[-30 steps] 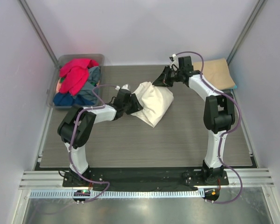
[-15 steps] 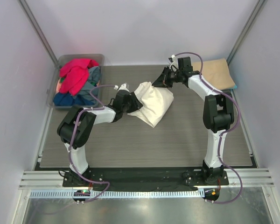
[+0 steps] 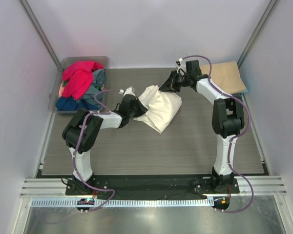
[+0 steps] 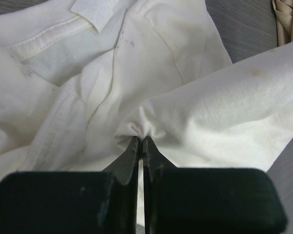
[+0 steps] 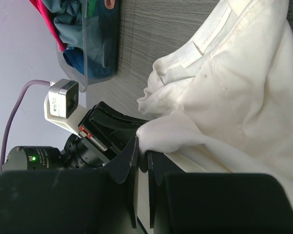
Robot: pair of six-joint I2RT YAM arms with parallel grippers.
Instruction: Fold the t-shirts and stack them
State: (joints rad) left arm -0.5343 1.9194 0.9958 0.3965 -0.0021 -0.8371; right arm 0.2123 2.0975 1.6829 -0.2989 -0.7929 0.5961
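The cream-white t-shirt [image 3: 161, 108] lies bunched in the middle of the table, also filling the left wrist view [image 4: 151, 83] and the right wrist view [image 5: 234, 87]. My left gripper [image 3: 136, 107] is at its left edge, shut on a pinch of the cloth [image 4: 140, 139]. My right gripper [image 3: 163, 87] is at the shirt's far upper corner, shut on a fold of it [image 5: 142, 146]. A folded tan-beige t-shirt [image 3: 224, 77] lies at the back right. Red [image 3: 78, 78] and blue-grey [image 3: 95, 90] t-shirts sit heaped in the tub.
The grey plastic tub [image 3: 107, 60] stands at the back left corner, seen also in the right wrist view [image 5: 105, 44]. Metal frame posts and white walls close in the table's sides and back. Bare grey tabletop [image 3: 151, 151] lies in front of the shirt.
My left gripper has closed on the cream-white shirt's left edge. The right gripper and the shirt have hardly moved.
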